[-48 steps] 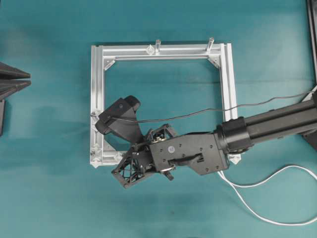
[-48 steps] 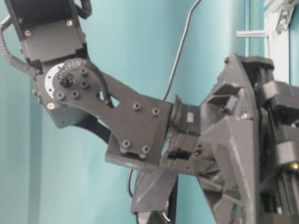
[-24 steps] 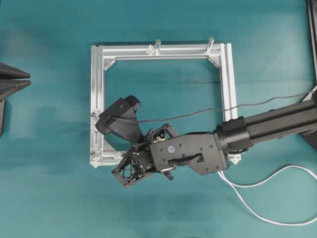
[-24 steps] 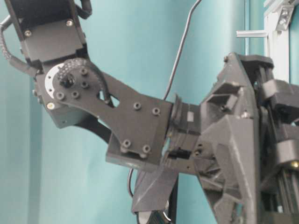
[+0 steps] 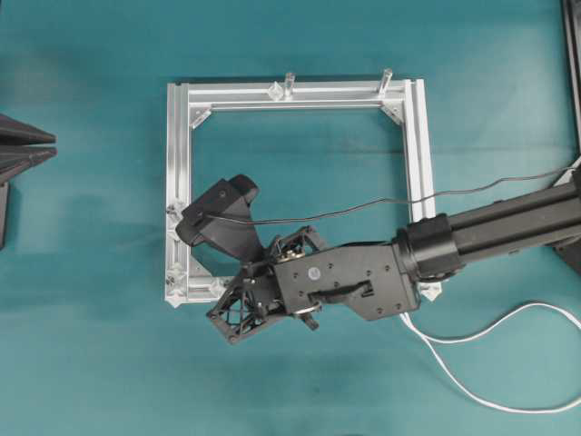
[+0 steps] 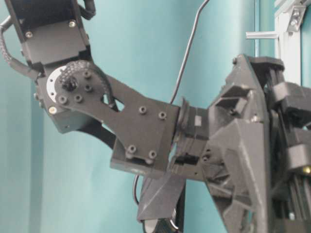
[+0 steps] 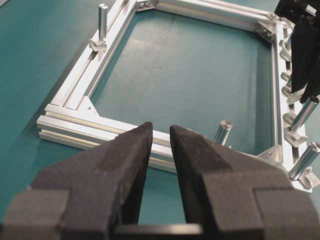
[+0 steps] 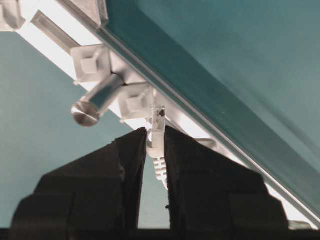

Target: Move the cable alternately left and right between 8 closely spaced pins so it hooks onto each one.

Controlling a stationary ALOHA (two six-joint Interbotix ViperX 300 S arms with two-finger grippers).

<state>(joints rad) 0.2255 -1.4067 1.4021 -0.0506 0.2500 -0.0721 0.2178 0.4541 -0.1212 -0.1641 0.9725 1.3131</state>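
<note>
White plug [image 8: 156,131] sits clamped in our right gripper [image 8: 153,150] beside the pins [image 8: 136,102]; we should weave slowly, keeping tension. Left gripper [image 7: 161,145] idles, spread.

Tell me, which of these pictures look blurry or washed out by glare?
Right wrist view: the frame rail is blown out to white, and the dark fingers pinching the white plug are soft. Left wrist view: the close end effector is soft, the frame sharp. Table-level view: bright and slightly soft. Overhead view: evenly lit, clear.
</note>
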